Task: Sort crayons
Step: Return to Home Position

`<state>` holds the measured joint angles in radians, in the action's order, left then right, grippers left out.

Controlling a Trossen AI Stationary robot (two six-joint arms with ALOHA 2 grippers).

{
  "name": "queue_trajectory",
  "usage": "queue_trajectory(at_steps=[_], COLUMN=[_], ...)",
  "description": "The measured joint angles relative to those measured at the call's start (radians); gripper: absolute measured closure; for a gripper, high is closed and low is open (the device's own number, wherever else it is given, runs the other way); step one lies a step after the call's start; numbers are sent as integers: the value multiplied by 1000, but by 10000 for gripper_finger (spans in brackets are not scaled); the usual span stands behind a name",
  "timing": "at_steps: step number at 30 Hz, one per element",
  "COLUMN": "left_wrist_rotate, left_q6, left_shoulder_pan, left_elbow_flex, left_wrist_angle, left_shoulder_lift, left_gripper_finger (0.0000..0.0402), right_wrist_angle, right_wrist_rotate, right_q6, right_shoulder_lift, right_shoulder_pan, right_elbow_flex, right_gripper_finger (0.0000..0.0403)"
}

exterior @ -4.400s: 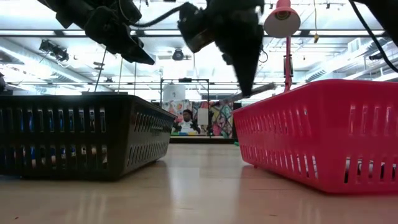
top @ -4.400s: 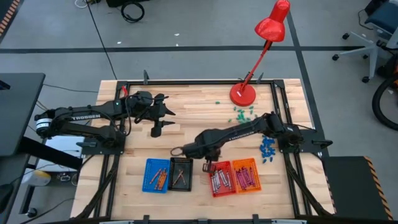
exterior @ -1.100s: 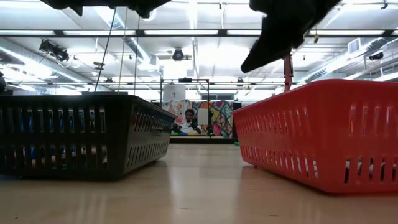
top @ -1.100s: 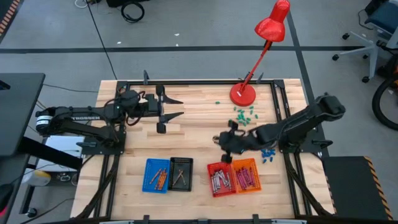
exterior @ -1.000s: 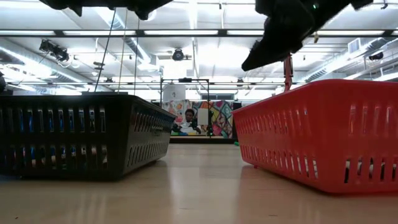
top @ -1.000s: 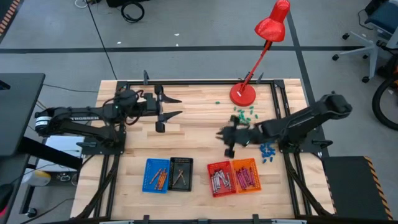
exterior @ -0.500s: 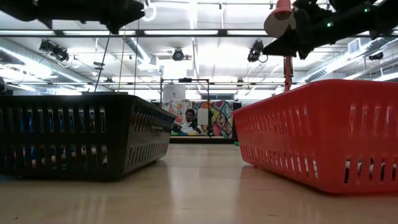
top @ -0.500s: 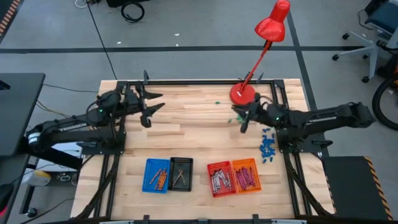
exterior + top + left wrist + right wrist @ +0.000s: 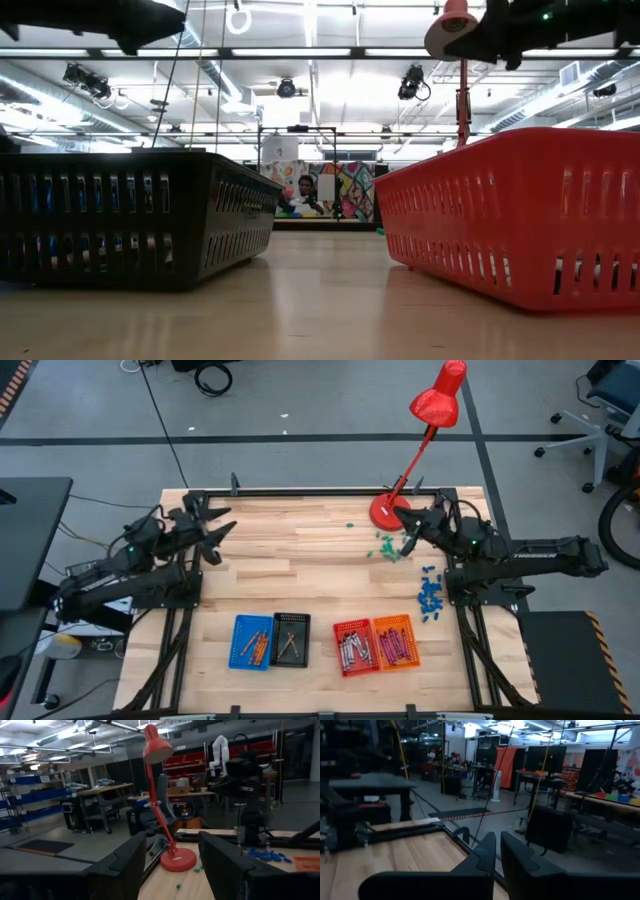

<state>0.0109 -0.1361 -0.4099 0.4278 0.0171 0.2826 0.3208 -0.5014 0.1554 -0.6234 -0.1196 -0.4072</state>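
The crayons lie in four small baskets near the table's front edge. Orange ones fill the blue basket (image 9: 254, 644) and a few lie in the black basket (image 9: 290, 640). Grey-white ones are in the red basket (image 9: 351, 650) and purple ones in the orange basket (image 9: 393, 647). My left gripper (image 9: 222, 540) hangs open over the table's far left, pointing level toward the lamp; its fingers (image 9: 125, 865) hold nothing. My right gripper (image 9: 404, 532) is shut and empty beside the lamp base, its fingers (image 9: 482, 852) close together.
A red desk lamp stands on its round base (image 9: 390, 512) at the far right. Green bits (image 9: 388, 546) and blue chunks (image 9: 430, 598) lie on the wood near the right arm. The low view shows the black basket wall (image 9: 130, 215) and the red basket wall (image 9: 520, 215).
My right gripper has drawn back from above the red basket toward the table's far right, rising and levelling out beside the lamp base, and its fingers are shut, as before. My left gripper has pulled back toward the table's left edge, staying open.
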Motion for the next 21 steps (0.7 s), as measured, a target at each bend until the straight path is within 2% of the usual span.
queue_trajectory(at_steps=[3,7,12,17,21], left_wrist_rotate=[0,6,48,74,93], left_q6=[16,49,98,142,147], left_shoulder_pan=[0,0,0,0,0], left_elbow_flex=[-2,-59,-152,-195,-220], left_wrist_angle=[-72,-62,-15,-12,-13], left_shoulder_lift=[-68,-155,-262,-278,-281], left_gripper_finger=[209,209,210,210,210], right_wrist_angle=[19,143,284,277,202], right_wrist_rotate=[5,49,49,49,18], right_q6=[-37,-89,-136,-153,-163], right_shoulder_lift=[5,-3,11,89,198], right_shoulder_pan=[0,0,0,4,27], right_elbow_flex=[10,97,191,222,236], right_gripper_finger=[371,371,371,372,372])
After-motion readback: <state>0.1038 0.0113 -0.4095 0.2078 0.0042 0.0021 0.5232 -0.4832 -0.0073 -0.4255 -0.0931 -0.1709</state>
